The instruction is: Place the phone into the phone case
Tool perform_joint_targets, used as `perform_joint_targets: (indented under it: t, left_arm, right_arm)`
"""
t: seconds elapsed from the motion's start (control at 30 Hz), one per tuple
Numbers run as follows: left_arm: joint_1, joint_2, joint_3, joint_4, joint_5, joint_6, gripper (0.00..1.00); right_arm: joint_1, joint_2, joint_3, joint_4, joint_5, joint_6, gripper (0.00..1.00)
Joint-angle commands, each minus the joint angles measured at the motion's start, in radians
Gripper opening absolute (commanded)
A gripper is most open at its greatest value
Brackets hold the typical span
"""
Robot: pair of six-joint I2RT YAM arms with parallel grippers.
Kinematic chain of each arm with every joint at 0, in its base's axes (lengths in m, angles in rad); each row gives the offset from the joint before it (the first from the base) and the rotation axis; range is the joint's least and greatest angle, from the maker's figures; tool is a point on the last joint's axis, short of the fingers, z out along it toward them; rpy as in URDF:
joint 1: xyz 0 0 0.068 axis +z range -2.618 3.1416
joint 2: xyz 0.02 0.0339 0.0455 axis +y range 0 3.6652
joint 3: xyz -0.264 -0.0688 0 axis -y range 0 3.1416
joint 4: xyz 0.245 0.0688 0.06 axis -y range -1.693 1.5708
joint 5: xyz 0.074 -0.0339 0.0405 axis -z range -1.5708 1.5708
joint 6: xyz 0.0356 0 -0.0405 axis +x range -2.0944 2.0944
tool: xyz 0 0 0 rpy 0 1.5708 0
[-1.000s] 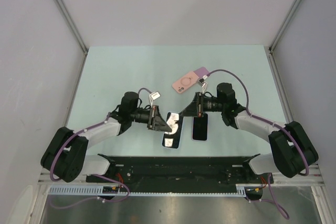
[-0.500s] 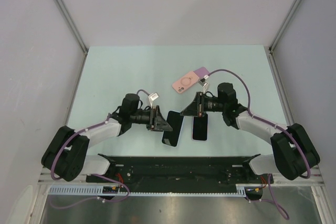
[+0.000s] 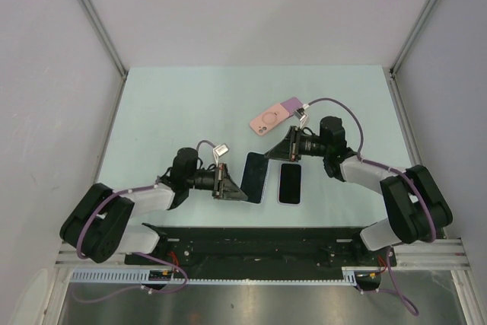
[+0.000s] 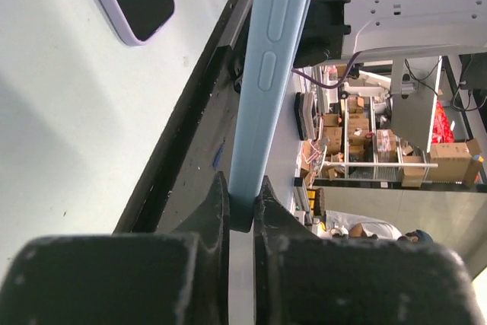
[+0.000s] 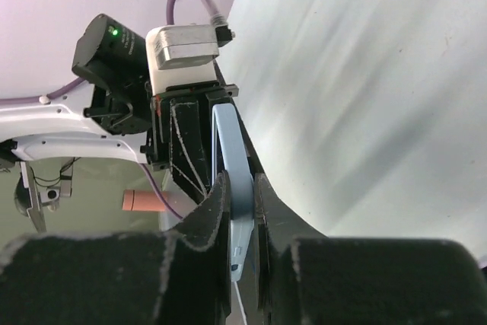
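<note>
Between both sets of fingers: phone, roughly flat, screen up, clenched by left gripper (image 4: 242, 203) and right gripper (image 5: 242, 188). Can't tell if it touches the table. Another phone lies flat just beyond the held one from the left fingers, below the right ones, with its long axis roughly parallel to the held one. Right arm is nearer.

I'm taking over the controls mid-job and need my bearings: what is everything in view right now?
phone: one, light blue with black screen, held between both grippers, near centre
other phone: one, black screen with lilac rim, flat on the table just right of the held phone
pink phone case: one, ring on its back, lilac end showing, farther back on the table
table: one, pale green
left gripper: one, black, shut on the light blue phone
right gripper: one, black, shut on the light blue phone
</note>
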Motion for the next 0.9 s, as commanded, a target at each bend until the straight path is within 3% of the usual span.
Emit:
perform_joint_targets:
  t: [0.0, 0.03, 0.1, 0.13, 0.23, 0.33, 0.4, 0.53, 0.67, 0.87]
  left_arm:
    - [0.006, 0.038, -0.002, 0.016, -0.092, -0.046, 0.00]
    - [0.006, 0.042, -0.003, 0.016, -0.098, -0.047, 0.00]
    - [0.006, 0.042, 0.000, 0.016, -0.104, -0.049, 0.00]
    - [0.006, 0.041, 0.000, 0.015, -0.115, -0.049, 0.00]
    - [0.006, 0.044, 0.015, -0.025, -0.156, -0.043, 0.00]
    - [0.006, 0.065, 0.027, -0.016, -0.175, -0.053, 0.00]
    - [0.006, 0.079, 0.035, 0.013, -0.187, -0.075, 0.00]
    - [-0.002, 0.171, 0.064, 0.025, -0.218, -0.098, 0.00]
    - [-0.032, 0.251, 0.070, 0.155, -0.210, -0.174, 0.00]
    - [-0.087, 0.340, 0.101, 0.168, -0.236, -0.205, 0.00]
  right_arm:
    - [0.011, 0.030, 0.045, 0.110, -0.063, 0.072, 0.09]
    - [0.008, 0.034, 0.045, 0.111, -0.060, 0.073, 0.11]
    - [-0.016, 0.034, 0.045, 0.094, -0.042, 0.074, 0.26]
    - [-0.029, 0.027, 0.045, 0.065, -0.031, 0.068, 0.41]
    - [-0.094, -0.002, 0.043, -0.004, -0.005, 0.053, 0.68]
    - [-0.156, -0.052, 0.045, -0.076, 0.012, 0.034, 0.89]
    - [-0.185, -0.089, 0.045, -0.121, 0.041, 0.002, 0.97]
    - [-0.199, -0.193, 0.046, -0.277, 0.090, -0.053, 1.00]
    - [-0.202, -0.293, 0.046, -0.385, 0.135, -0.101, 1.00]
    - [-0.208, -0.345, 0.046, -0.492, 0.158, -0.136, 1.00]
